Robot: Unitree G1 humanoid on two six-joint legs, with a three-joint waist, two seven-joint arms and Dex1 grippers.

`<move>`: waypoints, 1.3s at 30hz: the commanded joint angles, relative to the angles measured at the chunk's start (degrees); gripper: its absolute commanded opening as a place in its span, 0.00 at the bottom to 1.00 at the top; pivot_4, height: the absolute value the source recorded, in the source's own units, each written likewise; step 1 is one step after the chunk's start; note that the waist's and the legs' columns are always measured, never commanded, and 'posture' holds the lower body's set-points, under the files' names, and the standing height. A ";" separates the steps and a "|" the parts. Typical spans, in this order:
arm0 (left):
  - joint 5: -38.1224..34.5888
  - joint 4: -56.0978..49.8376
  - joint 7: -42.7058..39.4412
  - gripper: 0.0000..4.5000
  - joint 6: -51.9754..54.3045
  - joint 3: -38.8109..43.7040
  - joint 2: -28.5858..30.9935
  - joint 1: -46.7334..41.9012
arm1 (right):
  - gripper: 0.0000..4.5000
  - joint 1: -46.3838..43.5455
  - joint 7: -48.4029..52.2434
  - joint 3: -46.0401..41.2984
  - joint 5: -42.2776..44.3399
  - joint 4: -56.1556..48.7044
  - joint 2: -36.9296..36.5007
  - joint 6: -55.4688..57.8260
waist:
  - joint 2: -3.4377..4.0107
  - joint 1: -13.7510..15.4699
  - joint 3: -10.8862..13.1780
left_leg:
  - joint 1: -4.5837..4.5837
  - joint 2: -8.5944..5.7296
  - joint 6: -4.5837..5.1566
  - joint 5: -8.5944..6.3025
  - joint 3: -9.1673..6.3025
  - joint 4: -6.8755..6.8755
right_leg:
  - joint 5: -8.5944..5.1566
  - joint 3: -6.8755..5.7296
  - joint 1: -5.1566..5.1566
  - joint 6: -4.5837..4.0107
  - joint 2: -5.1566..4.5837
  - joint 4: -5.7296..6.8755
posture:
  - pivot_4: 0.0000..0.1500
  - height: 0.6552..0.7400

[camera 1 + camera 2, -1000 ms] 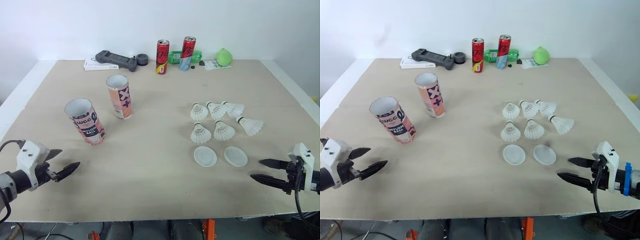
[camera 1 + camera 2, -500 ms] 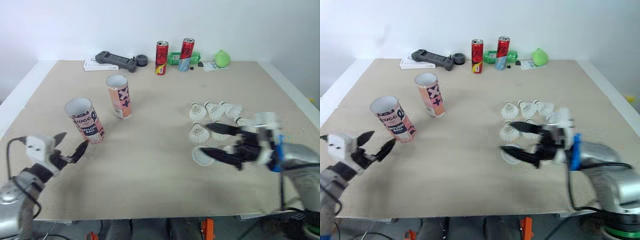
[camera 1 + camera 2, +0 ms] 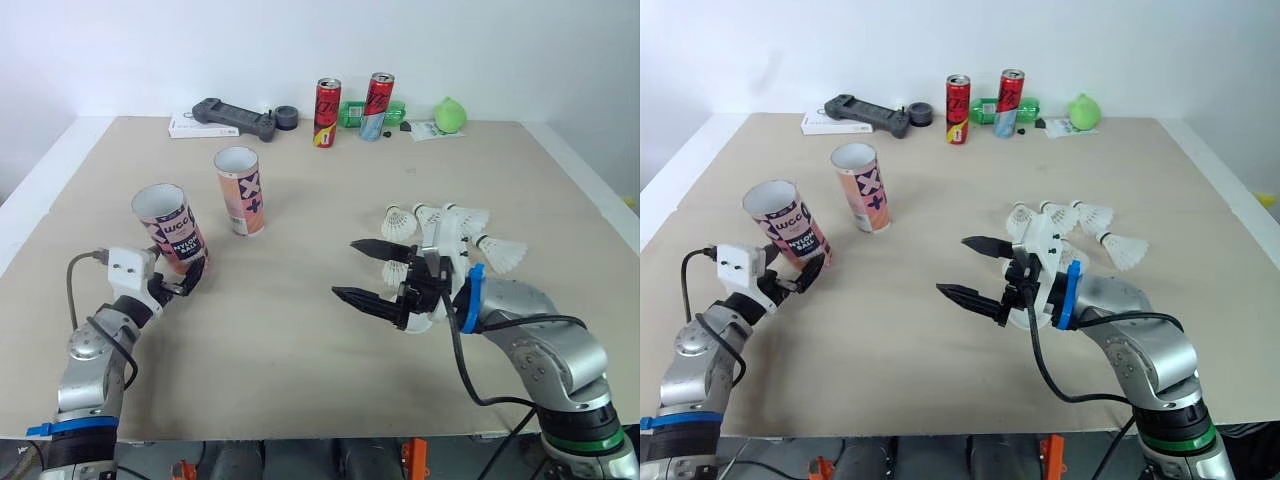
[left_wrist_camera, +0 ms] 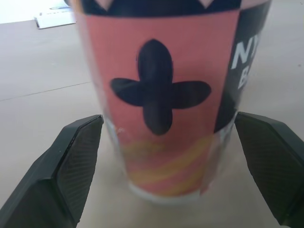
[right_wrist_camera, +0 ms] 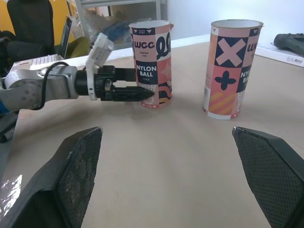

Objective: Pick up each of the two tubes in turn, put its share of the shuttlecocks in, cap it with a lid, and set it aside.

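Left claw (image 3: 183, 278) gapes astride the near tube (image 3: 168, 222) — right claw (image 3: 343, 268), spread wide, blocks some shuttlecocks (image 3: 497, 250)

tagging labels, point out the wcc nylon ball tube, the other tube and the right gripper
WCC Nylon Ball tube (image 3: 175, 235): left eye view, middle of its printed wall.
Other tube (image 3: 241, 195): left eye view, middle of its wall.
Right gripper (image 3: 344, 268): left eye view, midway between the tips of its open jaws.
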 commanded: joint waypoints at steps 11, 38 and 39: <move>1.37 10.13 -0.58 1.00 -7.45 -0.95 0.46 -9.16 | 1.00 1.27 -2.48 1.18 -0.52 -4.45 1.72 -1.34 | 0.00 0.00 0.00 | 0.00 0.01 0.03 0.05 0.01 0.00 | 0.05 0.01 0.00 0.06 0.00 0.00 | 1.00 1.00; 28.67 -3.52 12.09 0.68 -20.32 -7.42 11.96 1.32 | 1.00 12.01 -34.43 1.36 -25.51 1.08 18.97 -3.14 | -0.01 0.11 -0.01 | 0.02 0.17 -0.09 0.20 0.29 -0.08 | 0.18 0.05 -0.30 -0.29 -0.07 -0.01 | 1.00 1.00; 28.95 -3.69 12.15 0.68 -20.46 -7.58 11.96 1.33 | 1.00 11.37 -34.89 1.04 -25.21 1.94 19.91 -2.63 | -0.01 0.11 -0.01 | 0.01 0.17 -0.07 0.22 0.29 -0.09 | 0.18 0.05 -0.30 -0.30 -0.06 -0.01 | 1.00 1.00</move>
